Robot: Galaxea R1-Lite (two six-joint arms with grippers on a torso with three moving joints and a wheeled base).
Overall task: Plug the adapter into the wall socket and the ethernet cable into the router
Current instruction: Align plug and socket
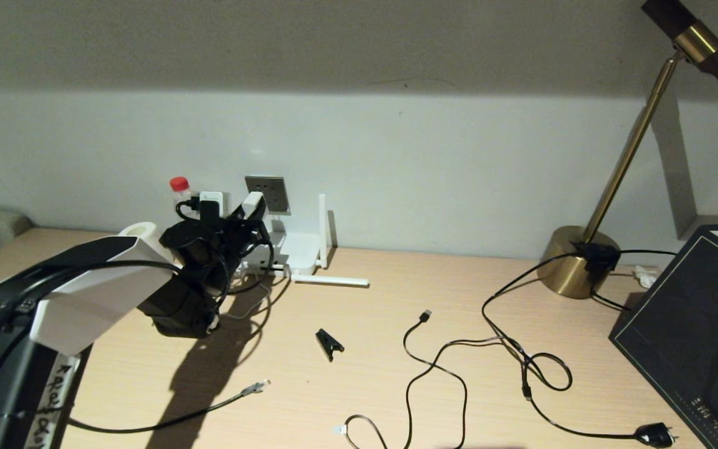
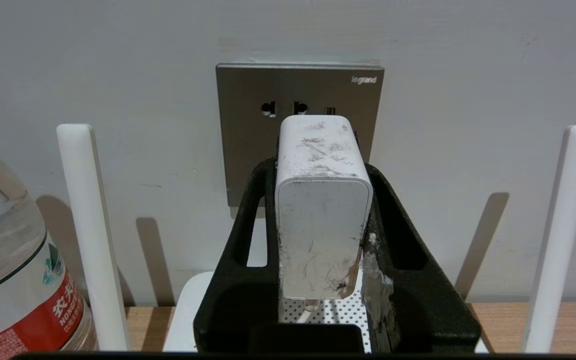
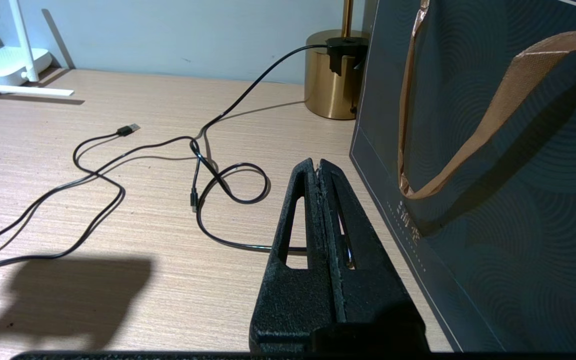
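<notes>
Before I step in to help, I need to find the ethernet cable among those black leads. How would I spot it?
Start at the left arm; its left gripper holds the adapter at the wall socket. On the desk just in front lies the ethernet cable. Its clear plug sets it apart from the USB-tipped lead and the mains-plug lead farther right.

I see dim, warm light from above-right: the left arm (image 1: 78, 293) casts a hard shadow on the desk (image 1: 396, 374); upper wall (image 1: 334, 43) shaded; focus sharp.
</notes>
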